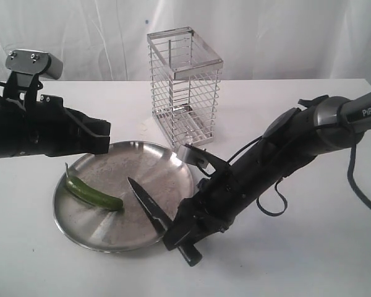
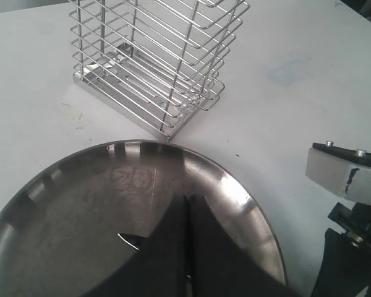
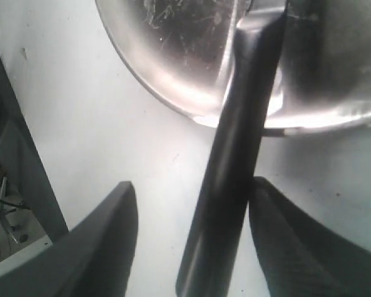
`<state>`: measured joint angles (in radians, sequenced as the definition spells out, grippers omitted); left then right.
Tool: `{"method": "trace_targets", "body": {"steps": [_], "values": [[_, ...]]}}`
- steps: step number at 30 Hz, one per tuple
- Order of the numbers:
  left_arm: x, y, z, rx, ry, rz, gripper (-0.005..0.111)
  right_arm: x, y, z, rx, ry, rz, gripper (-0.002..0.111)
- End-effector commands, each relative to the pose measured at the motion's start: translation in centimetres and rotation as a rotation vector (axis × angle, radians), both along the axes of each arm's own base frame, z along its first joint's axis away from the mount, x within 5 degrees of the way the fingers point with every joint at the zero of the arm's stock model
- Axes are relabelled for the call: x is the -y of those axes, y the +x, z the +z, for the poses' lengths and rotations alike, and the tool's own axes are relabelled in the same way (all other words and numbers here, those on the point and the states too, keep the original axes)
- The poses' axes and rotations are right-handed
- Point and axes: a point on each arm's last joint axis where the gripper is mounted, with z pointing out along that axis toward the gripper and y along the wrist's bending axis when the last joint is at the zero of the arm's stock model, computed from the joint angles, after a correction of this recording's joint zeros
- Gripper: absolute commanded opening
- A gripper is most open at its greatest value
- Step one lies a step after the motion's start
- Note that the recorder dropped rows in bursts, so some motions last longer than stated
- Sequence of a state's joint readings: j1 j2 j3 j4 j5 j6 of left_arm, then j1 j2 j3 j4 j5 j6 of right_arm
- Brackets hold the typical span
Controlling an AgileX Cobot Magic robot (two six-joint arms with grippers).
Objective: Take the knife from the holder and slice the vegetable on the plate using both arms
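In the exterior view, you have the knife [image 1: 149,207] out of the holder [image 1: 185,86], which stands empty at upper centre. The knife's blade lies across the lower right rim of the plate [image 1: 136,161], with its handle off the rim under the right gripper [image 1: 184,244]. The vegetable [image 1: 93,195] lies whole on the plate's left side, glossy green with its stem curling upward, apart from the blade tip. The left gripper [image 1: 106,137] hangs above the plate's upper left edge, clear of the chili. My judgement is that the fetch is done and the slicing has not begun. In the left wrist view, your left claw [image 2: 186,210] is clenched on nothing, its fingers pressed seam to seam over the plate [image 2: 80,204], with the holder [image 2: 154,55] beyond it at the top of the frame. The chili is not in this frame. In the right wrist view, your right claw [image 3: 193,184] is released. The knife [image 3: 235,154] runs between the parted fingers, close against one and well clear of the other, slim and all black, crossing the plate [image 3: 173,93] rim at the top. Next you need a firm closure on the handle. The left claw must then come down to steady the chili before the blade is drawn across it.
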<state>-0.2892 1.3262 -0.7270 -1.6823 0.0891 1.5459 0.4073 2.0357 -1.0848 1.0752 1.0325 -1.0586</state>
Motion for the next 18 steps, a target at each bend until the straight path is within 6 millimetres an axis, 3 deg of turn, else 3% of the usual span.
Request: {"method": "trace_targets", "body": {"steps": [1,9,18], "values": [[0.1,-0.3,0.1,-0.002,-0.019,-0.002,0.000,-0.3,-0.7,-0.9,-0.032,-0.004,0.026,0.051],[0.1,-0.3,0.1,-0.002,-0.019,-0.002,0.000,-1.3,-1.0,-1.9,-0.007,-0.035,0.024,0.047],[0.1,-0.3,0.1,-0.001,-0.018,-0.002,0.000,-1.2,-0.9,-1.8,0.010,-0.043,0.017,0.017]]}}
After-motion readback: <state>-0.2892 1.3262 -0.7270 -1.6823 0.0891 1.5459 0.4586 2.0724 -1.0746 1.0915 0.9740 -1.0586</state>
